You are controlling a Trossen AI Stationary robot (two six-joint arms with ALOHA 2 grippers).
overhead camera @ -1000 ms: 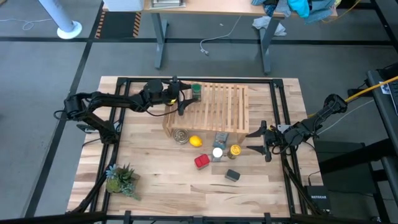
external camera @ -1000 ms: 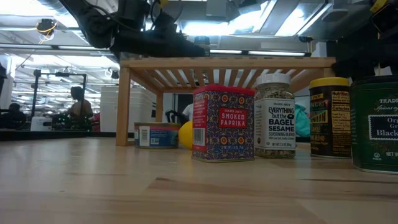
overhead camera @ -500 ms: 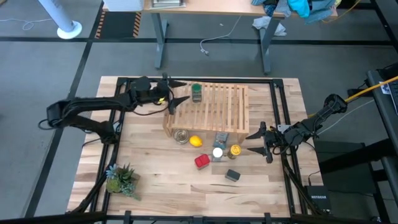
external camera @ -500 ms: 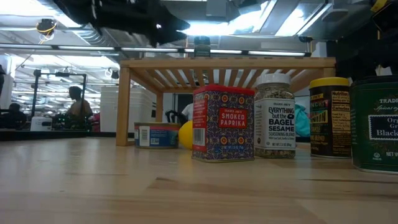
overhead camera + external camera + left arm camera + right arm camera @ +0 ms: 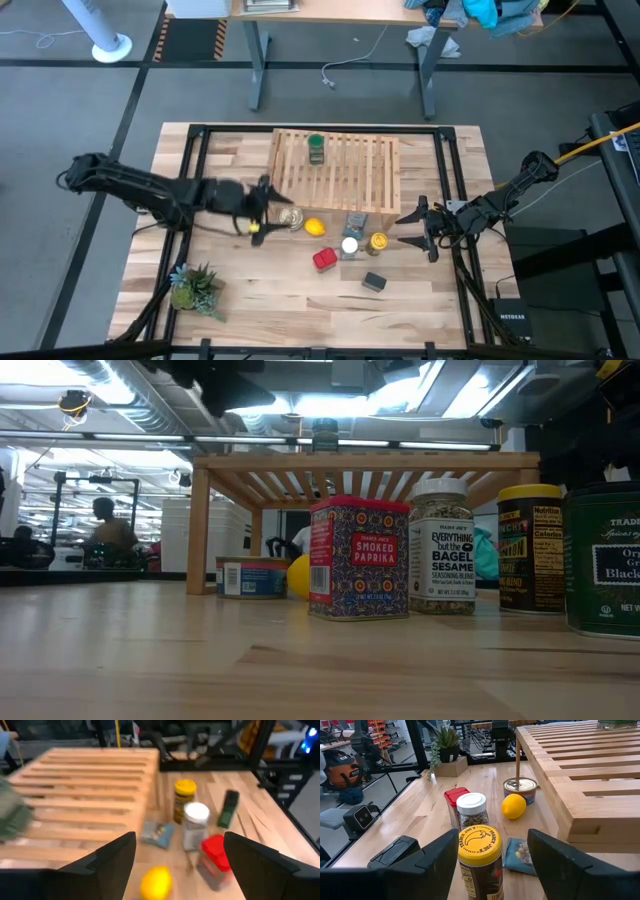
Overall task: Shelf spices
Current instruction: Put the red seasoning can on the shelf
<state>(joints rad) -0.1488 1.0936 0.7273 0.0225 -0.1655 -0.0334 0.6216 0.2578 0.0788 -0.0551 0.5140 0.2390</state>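
One jar on the shelf (image 5: 340, 170), four spices still on the desk (image 5: 260, 290).
Left pincer (image 5: 262, 212) released, empty, jaws wide, high beside the shelf's front-left corner near the silver tin (image 5: 291, 218). Right pincer (image 5: 410, 228) parted, empty, off the shelf's front-right corner, facing the yellow-lidded jar (image 5: 480, 858). Green-lidded jar (image 5: 316, 149) upright on the shelf's slats. White-lidded jar (image 5: 349, 246), red tin (image 5: 324, 260), dark grey tin (image 5: 374, 282) before the shelf's front edge.
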